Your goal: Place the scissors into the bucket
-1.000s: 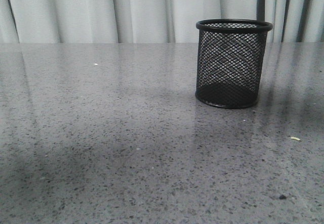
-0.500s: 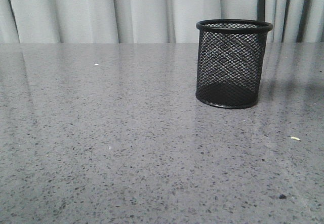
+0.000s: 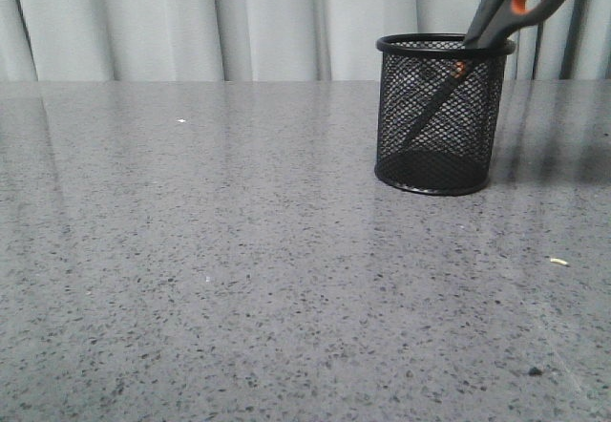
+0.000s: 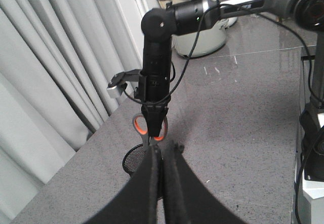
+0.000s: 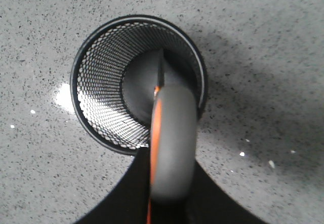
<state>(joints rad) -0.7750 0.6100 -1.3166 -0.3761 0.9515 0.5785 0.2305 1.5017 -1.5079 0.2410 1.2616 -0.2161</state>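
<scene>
The black wire-mesh bucket (image 3: 441, 116) stands upright on the grey speckled table, right of the middle. The scissors (image 3: 516, 7) lean in it, blades down inside the mesh and grey, orange-lined handles sticking out above the rim toward the upper right. In the right wrist view my right gripper (image 5: 169, 203) is shut on a scissors handle (image 5: 172, 133) directly over the bucket's mouth (image 5: 101, 82). The left wrist view shows the right gripper (image 4: 154, 117) holding the handles (image 4: 139, 125) above the bucket (image 4: 135, 160). My left gripper (image 4: 163, 155) is shut and empty, held off from the bucket.
A pale curtain (image 3: 191, 21) hangs behind the table's far edge. A small yellowish crumb (image 3: 558, 262) and a dark speck (image 3: 534, 371) lie on the table at the front right. A white pot (image 4: 202, 36) and a stand (image 4: 311, 133) show in the left wrist view.
The scissors came down from above into the bucket, which was empty in the earlier frames. The bucket has shifted slightly to the right and back.
</scene>
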